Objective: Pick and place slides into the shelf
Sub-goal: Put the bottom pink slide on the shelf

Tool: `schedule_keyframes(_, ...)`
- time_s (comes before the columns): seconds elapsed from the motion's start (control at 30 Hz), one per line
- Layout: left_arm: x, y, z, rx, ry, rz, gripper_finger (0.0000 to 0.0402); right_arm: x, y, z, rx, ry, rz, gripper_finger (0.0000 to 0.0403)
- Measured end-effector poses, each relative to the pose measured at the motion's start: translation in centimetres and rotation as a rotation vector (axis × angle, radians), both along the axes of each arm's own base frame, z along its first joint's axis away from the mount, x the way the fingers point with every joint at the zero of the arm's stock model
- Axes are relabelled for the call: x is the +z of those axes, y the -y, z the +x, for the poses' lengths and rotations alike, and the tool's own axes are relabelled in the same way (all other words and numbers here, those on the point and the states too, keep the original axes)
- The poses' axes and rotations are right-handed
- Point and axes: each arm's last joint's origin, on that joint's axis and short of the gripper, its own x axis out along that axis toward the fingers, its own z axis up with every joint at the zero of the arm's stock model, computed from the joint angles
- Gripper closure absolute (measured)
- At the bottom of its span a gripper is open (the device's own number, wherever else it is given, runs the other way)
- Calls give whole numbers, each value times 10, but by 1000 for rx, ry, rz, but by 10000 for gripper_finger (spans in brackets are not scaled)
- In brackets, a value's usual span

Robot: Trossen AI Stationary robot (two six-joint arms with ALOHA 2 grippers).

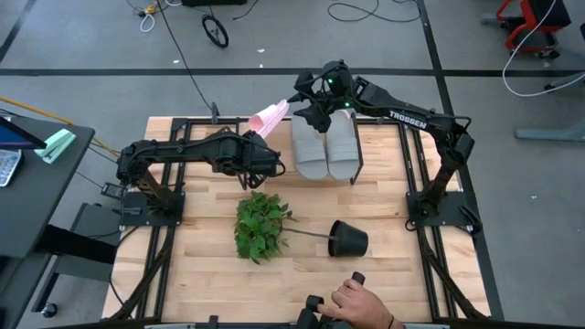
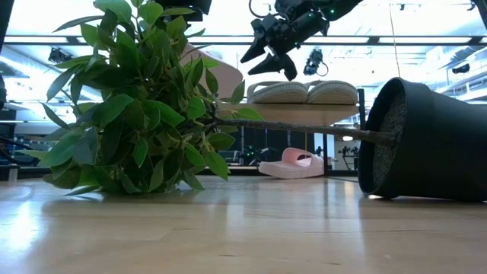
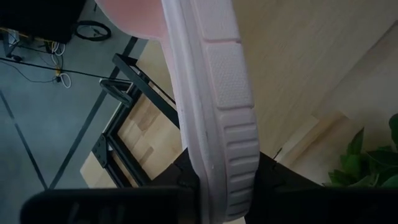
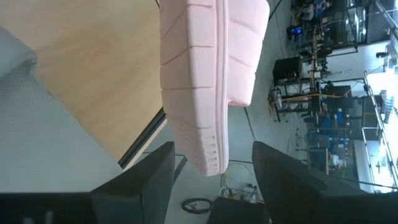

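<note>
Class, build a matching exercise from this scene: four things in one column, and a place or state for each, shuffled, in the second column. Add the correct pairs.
Things
1. grey slides
2. black plant pot
3. pink slide
4. right gripper

Places or states
A. tipped on its side on the table
B. fingers open beside the pink slide's end
C. lying on the shelf
D. held up by the left gripper

Pairs: 1-C, 2-A, 3-D, 4-B
</note>
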Motion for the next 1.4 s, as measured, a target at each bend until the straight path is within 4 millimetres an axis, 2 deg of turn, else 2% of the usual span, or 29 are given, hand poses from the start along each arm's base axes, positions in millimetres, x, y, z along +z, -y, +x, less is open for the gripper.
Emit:
schedule_keyframes(0.27, 0, 0, 0, -17, -13, 1, 328, -13, 4, 15, 12, 13, -33, 183)
schedule_keyframes(0.5, 0, -1, 0, -17, -16, 3, 332, -17, 6, 18, 10, 15, -27, 190)
schedule_keyframes(0.73, 0, -1, 0, -18, -16, 6, 332, -26, 7, 25, 15, 9, -8, 246)
schedule_keyframes(0.97, 0, -1, 0, -22, -23, 10, 318, -28, 5, 32, -13, 30, -27, 356)
schedule_keyframes(1.2, 2, 9, -1, -129, -66, 23, 280, -24, 9, 32, -44, 82, -22, 356)
schedule_keyframes(1.4, 18, 25, -12, -183, -22, 152, 264, -20, 21, 22, -83, 111, 31, 356)
